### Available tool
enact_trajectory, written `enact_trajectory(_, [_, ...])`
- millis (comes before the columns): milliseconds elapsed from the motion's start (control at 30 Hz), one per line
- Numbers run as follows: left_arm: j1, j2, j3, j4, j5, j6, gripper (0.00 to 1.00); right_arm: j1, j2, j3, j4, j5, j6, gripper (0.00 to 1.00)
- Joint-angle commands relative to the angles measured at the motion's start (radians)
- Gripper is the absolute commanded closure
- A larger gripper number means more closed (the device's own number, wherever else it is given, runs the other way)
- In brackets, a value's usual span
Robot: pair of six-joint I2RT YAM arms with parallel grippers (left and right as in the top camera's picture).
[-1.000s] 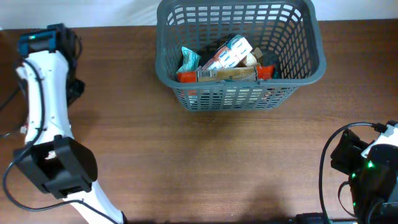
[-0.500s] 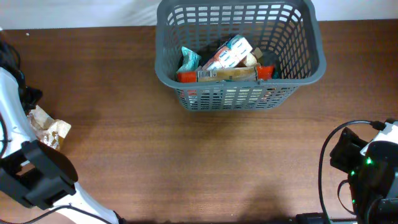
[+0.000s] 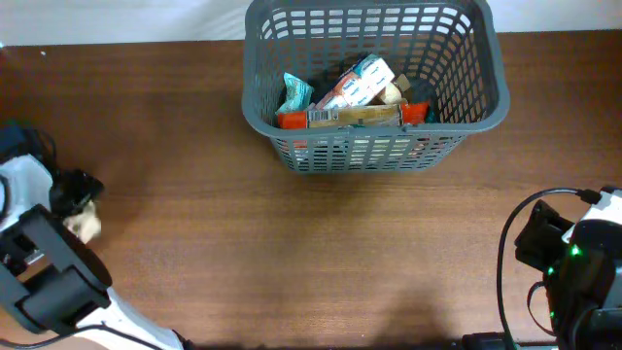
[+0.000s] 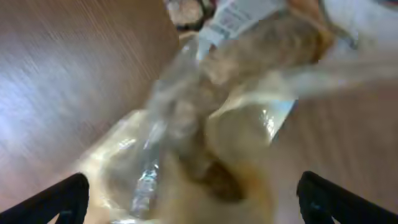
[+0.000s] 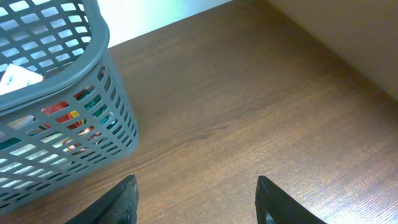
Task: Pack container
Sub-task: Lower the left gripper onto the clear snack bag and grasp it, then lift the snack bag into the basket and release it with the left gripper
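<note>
Left hand (image 4: 198, 202): fingers spread wide, straddling a clear snack packet (image 4: 217, 118), not closed on it. Half a second back the packet lay uncovered at the table's (image 3: 292, 253) left edge; the hand has since dropped over it, so a pick-up looks imminent. Container (image 3: 369, 151) unmoved, far centre, part filled. Right hand (image 5: 196, 205) agape, empty, near right.

Large dark grey plastic basket (image 3: 360, 154) (image 5: 59, 134), upright at the far middle of the table (image 3: 292, 253). Slotted lattice walls, solid rim, open top. Partly filled: snack packets (image 3: 355, 92) heaped inside, white-and-teal ones leaning above a long red-ended one by the near wall.
</note>
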Motion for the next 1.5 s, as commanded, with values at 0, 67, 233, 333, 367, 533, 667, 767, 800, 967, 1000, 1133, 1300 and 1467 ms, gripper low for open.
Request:
enact_trajectory(0, [0.028, -0.003, -0.102, 0.090, 0.071, 0.085, 0.00, 0.008, 0.001, 0.000, 0.000, -0.029, 0.004, 0.43])
enact_trajectory(67, [0.035, -0.003, -0.149, 0.138, 0.081, 0.090, 0.00, 0.008, 0.001, 0.000, 0.000, -0.032, 0.004, 0.43])
enact_trajectory(233, [0.043, -0.002, -0.235, 0.239, 0.081, 0.128, 0.62, 0.008, 0.001, 0.000, 0.000, -0.032, 0.004, 0.43])
enact_trajectory(333, [0.043, -0.002, -0.245, 0.258, 0.081, 0.136, 0.98, 0.008, 0.001, 0.000, 0.000, -0.032, 0.004, 0.44])
enact_trajectory(367, [0.043, -0.002, -0.245, 0.258, 0.082, 0.136, 0.98, 0.008, 0.001, 0.000, 0.000, -0.032, 0.004, 0.44])
enact_trajectory(533, [-0.006, -0.014, -0.170, 0.255, 0.311, 0.208, 0.98, 0.008, 0.001, 0.000, 0.001, -0.032, 0.004, 0.44])
enact_trajectory(667, [-0.182, -0.078, 0.033, 0.113, 0.261, 0.209, 0.99, 0.008, 0.001, 0.000, 0.001, -0.032, 0.005, 0.45])
enact_trajectory(767, [-0.393, -0.148, 0.239, 0.074, 0.110, 0.304, 0.99, 0.008, 0.001, 0.000, 0.000, -0.032, 0.005, 0.45])
enact_trajectory(800, [-0.448, -0.162, 0.297, 0.085, 0.071, 0.353, 0.99, 0.008, 0.001, 0.000, 0.000, -0.032, 0.005, 0.45])
enact_trajectory(967, [-0.750, -0.179, 0.603, 0.388, 0.058, 0.957, 0.98, 0.008, 0.001, 0.000, 0.000, -0.032, 0.005, 0.46])
enact_trajectory(1000, [-0.785, -0.179, 0.621, 0.443, 0.141, 1.051, 0.98, 0.008, 0.001, 0.000, 0.000, -0.032, 0.005, 0.46])
enact_trajectory(1133, [-0.893, -0.171, 0.626, 0.523, 0.568, 1.148, 0.98, 0.008, 0.001, 0.000, -0.004, -0.032, 0.005, 0.46])
enact_trajectory(1300, [-0.972, -0.031, 0.622, 0.289, 0.849, 1.138, 0.98, 0.008, 0.001, 0.000, -0.010, -0.032, 0.005, 0.46])
enact_trajectory(1467, [-1.001, 0.129, 0.622, 0.216, 0.894, 1.141, 0.98, 0.008, 0.001, 0.000, -0.011, -0.032, 0.004, 0.46])
